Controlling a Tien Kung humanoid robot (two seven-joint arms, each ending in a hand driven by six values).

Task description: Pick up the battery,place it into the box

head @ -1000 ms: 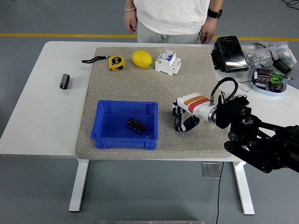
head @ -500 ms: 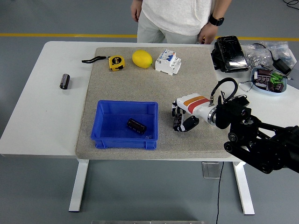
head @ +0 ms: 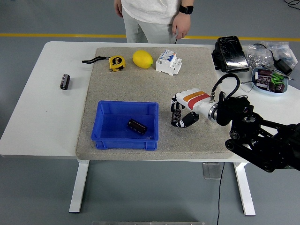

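since the earlier frames the right hand (head: 183, 114) has drifted slightly up and left, just right of the blue box (head: 126, 124) at lower centre; its fingers (head: 177, 118) are curled downward and hold a black battery. one battery (head: 137, 126) lies inside the box, so that placement looks done. another battery (head: 64, 81) lies on the bare desk (head: 47, 108) at the left. the person (head: 152, 16) at the top has shifted left, hands hanging free.
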